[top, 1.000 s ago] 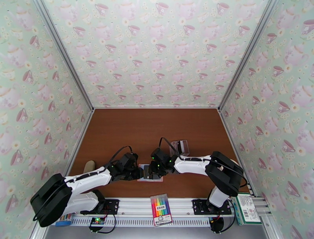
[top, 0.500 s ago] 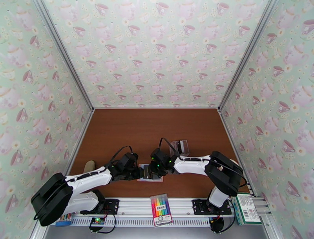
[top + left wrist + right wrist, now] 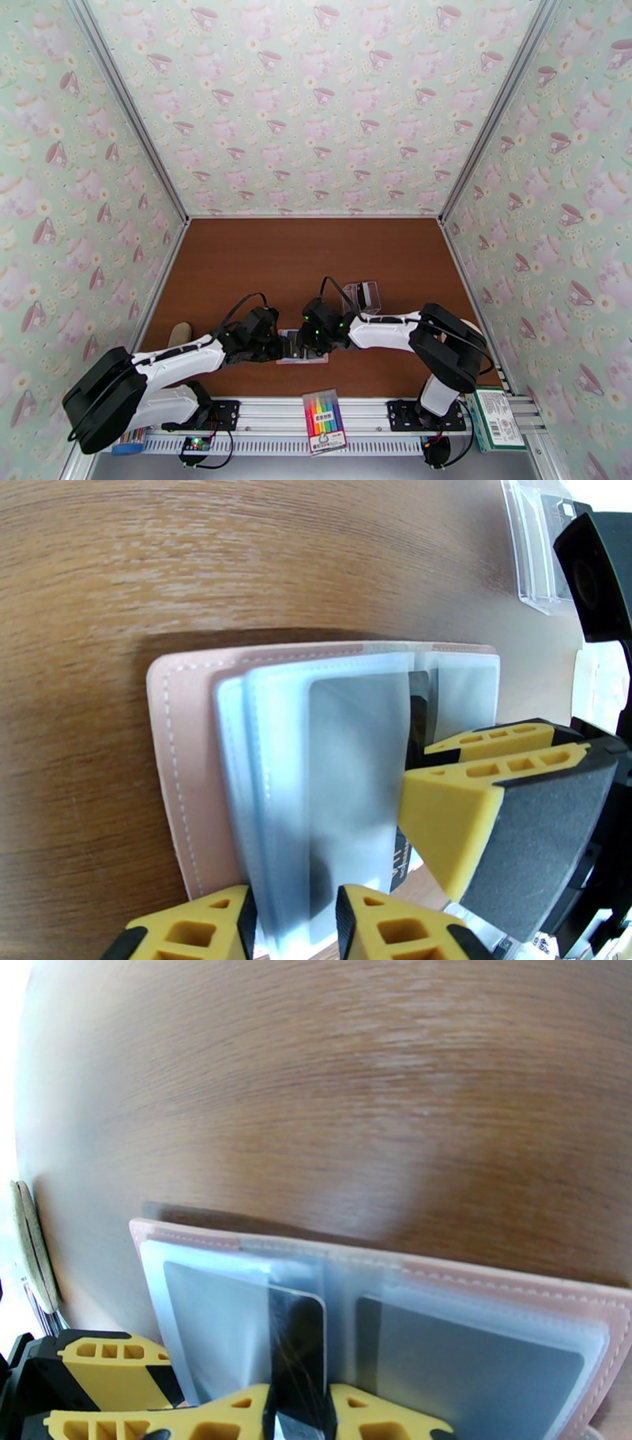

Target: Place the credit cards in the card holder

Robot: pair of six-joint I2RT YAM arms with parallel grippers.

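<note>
Pinches a credit card point(image 3: 296, 1331) in right gripper point(image 3: 299, 1402) — tip in card holder point(image 3: 505, 1285) just ahead. Rests left gripper point(image 3: 294, 906), jaws apart, on it.

The card holder point(image 3: 304, 348), a pink wallet with pale stitching along its edge point(image 3: 553, 1285), lies opened flat on the brown wooden surface point(image 3: 316, 260) near the front edge. Its frosted blue-grey sleeves point(image 3: 276, 780) face up and overlap one another. At the central fold a black card point(image 3: 296, 1327) with rounded corners stands lengthwise among the sleeves, pinched between the yellow fingers of the right tool point(image 3: 300, 1414), with clear plastic lapping over its face. Grey cards point(image 3: 474, 1366) show through the sleeves on either side of it, lying flat inside the wallet.
</note>
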